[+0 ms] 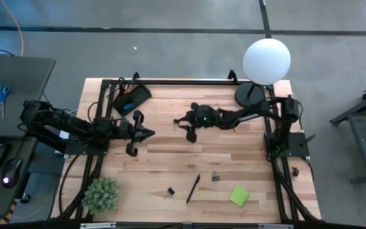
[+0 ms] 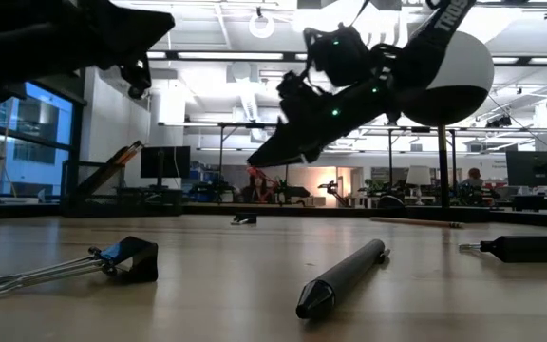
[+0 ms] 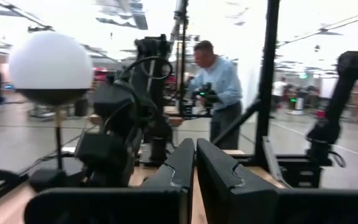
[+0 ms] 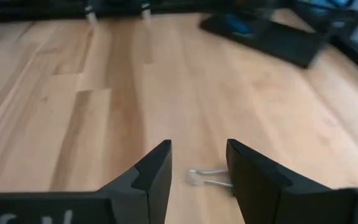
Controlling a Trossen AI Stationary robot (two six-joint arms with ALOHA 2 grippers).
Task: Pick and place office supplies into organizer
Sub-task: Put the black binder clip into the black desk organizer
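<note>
I am hovering my right gripper [image 4: 199, 163] near mid-table with its 2 fingers parted, lining them up on either side of a binder clip's [image 4: 207, 179] wire handle so they can close on it. The organizer [image 1: 131, 98] is waiting at upper left. My left gripper [image 1: 146, 133], pinched shut and empty, is parked left of centre.

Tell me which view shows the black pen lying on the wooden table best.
The low view: the black pen lies close to the camera, unobstructed, tip toward it, between two binder clips. The high view shows the same pen only as a thin dark line near the front edge. Neither wrist view shows it.
</note>
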